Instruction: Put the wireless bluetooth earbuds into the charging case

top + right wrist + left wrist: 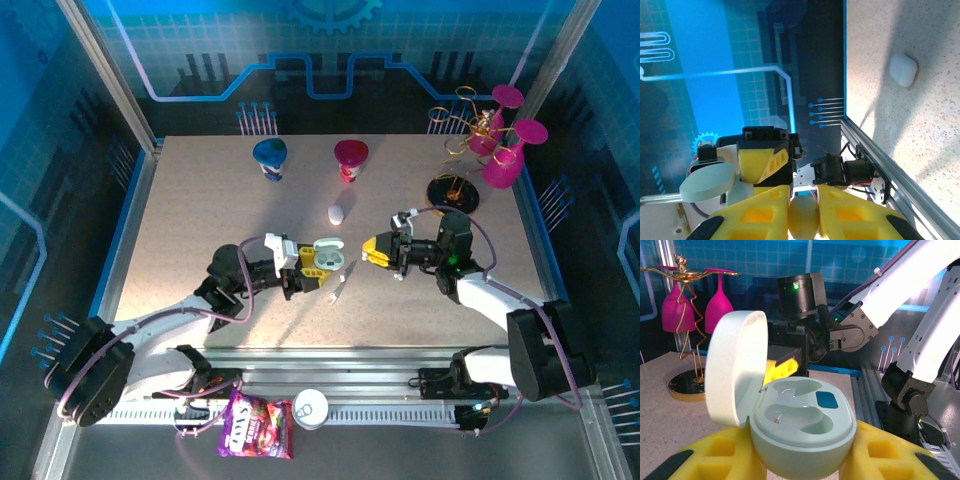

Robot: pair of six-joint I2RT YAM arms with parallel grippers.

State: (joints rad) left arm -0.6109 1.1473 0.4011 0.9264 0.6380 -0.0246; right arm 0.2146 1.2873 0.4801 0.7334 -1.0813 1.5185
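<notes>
Item one, charging case point(802, 435): a pale green pebble with its lid swung open and standing up on the hinge, both wells bare as far as we can see. We list it as clamped between the yellow fingers of the left tool point(315, 258), jaws drawn in narrow against its lower shell, raised well off the surface point(200, 210). We judge it is held this way, mouth up and presented toward the other arm, so that the wells stay steady and reachable (a case loose on the surface would skid under a push). Item two, earbud point(802, 221): a small pale lump between the fingers of the right tool point(372, 250), which is not yet closed down tight on it. We take it for an earbud, though the wrist view shows too little to tell stem from body. Position: the right tool and its earbud sit just beside the charging case, on the side away from the left arm, apart from the rim and not yet over a well. Item three, a tiny white piece point(338, 289) lying on the surface just to the near side of the charging case, likely a second earbud awaiting its turn. Item four, a closed white case point(336, 213) resting on the surface beyond the charging case, with neither tool on it.
</notes>
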